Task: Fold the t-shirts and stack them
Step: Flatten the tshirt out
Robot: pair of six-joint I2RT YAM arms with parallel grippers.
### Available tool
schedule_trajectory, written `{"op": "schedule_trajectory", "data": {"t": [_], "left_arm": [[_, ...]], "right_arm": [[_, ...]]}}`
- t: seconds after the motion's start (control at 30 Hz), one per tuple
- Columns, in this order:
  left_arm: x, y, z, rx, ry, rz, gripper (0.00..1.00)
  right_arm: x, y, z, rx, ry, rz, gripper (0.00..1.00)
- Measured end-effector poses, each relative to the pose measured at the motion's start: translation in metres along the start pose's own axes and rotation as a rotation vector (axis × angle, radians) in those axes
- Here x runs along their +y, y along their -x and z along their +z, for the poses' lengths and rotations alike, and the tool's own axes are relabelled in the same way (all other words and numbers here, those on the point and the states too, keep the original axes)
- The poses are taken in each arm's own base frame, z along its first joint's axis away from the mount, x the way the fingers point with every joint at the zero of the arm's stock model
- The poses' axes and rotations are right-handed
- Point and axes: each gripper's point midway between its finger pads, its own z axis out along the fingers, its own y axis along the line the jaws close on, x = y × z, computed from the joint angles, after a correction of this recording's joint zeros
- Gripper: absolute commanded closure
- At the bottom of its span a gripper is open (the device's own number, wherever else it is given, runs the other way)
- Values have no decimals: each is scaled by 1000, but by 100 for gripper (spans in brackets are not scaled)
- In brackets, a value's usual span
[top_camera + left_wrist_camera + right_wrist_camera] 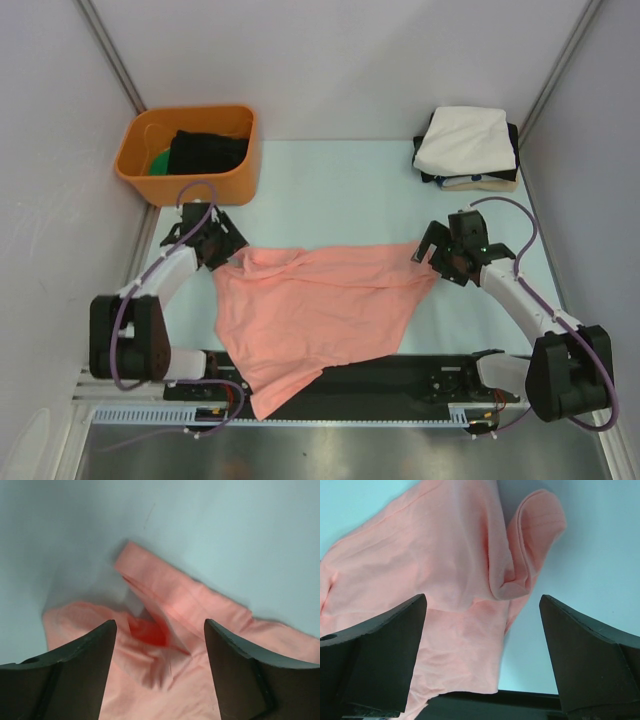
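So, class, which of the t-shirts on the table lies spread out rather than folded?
The salmon-pink t-shirt, lying loose and rumpled near the front edge. The cream-white t-shirt and those beneath it sit folded, piled at the far right.

**Salmon-Pink Shirt Pictured Against Pale Mint Tabletop**

A plain salmon-pink t-shirt (pixel 320 310), free of print or pattern, is seen against a pale mint-green tabletop (pixel 330 190). A deeper orange-red shade is caught inside its folds in the left wrist view. In the stack of folded shirts, a cream-white t-shirt (pixel 465 140), a black t-shirt (pixel 430 175) and a tan t-shirt (pixel 497 183) are shown, all unpatterned. Black cloth (pixel 208 150) and something bright green (pixel 160 163) are framed by an orange tub (pixel 140 170). The left gripper (pixel 160 622) and right gripper (pixel 482 597) are rendered in matte black, with white arm links, black joints and purple cables (pixel 195 188). The walls (pixel 350 60) are shown in plain greyish white.
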Motion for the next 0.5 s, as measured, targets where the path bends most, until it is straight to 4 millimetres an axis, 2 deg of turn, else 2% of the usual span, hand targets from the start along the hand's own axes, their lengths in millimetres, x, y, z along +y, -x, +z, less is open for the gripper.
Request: {"op": "schedule_trajectory", "data": {"t": [0.1,0.2,0.3,0.43,0.5], "left_arm": [[4,1,28,35,41,4,27],[10,-5,47,65,65,2,27],[14,-9,59,79,76,2,30],[10,-1,66,45,60,5,35],[8,3,69,37,58,6,41]], "right_arm": [[0,-1,-1,2,4,-19,0],[-2,1,-2,-1,0,-28,0],[-8,5,-2,-7,-9,-25,0],[-14,10,-3,-16,-21,-28,0],[-14,13,-3,-21,-21,-34,0]]}}
